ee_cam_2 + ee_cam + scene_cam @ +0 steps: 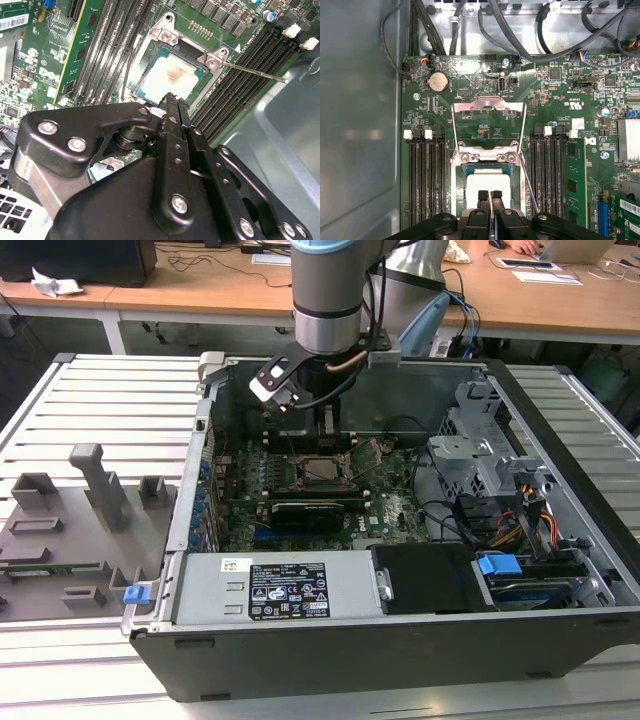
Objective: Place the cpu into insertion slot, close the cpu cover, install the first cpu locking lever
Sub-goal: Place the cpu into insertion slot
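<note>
The cpu (172,77), a pale beige-silver square, lies flat in the insertion slot (322,470) on the green motherboard. My gripper (172,100) hangs just above the chip's near edge, its fingers shut together and empty. In the first wrist view the fingertips (483,196) overlap the edge of the cpu (487,180). The cpu cover (489,105), a thin silver frame, stands flipped open away from the socket, over the board beyond its hinge. A thin locking lever (529,185) (255,73) sticks out unlatched beside the socket.
Long black memory slots (425,180) flank the socket on both sides. A black expansion card (310,512), a power supply (290,590), a drive cage (480,455) and loose cables (520,520) crowd the case. A grey fixture plate (80,510) lies at the exterior view's left.
</note>
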{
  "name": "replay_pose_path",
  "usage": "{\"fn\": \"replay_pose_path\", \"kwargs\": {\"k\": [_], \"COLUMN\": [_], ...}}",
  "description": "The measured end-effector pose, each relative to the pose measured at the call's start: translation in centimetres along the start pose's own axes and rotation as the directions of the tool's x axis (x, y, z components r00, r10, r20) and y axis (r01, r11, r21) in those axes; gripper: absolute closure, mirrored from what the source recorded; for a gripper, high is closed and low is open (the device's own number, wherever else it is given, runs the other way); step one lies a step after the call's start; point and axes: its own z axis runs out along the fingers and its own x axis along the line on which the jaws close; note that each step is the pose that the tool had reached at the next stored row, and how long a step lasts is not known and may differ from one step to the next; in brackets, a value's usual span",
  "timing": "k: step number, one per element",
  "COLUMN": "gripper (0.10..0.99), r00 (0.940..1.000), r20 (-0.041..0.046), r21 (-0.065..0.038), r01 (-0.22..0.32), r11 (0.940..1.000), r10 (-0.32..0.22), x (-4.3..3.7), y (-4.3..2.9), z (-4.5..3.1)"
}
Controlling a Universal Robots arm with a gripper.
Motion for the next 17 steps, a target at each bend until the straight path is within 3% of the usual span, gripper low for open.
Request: {"fn": "replay_pose_path", "kwargs": {"k": [13, 17], "gripper": [0.933, 0.933], "r00": [1.0, 1.0], "r20": [0.0, 0.0], "r21": [0.0, 0.0], "r01": [0.0, 0.0], "r11": [1.0, 1.0], "r10": [0.0, 0.0], "x": [0.01, 0.02], "y": [0.03, 0.08], "z": [-0.43, -1.04]}}
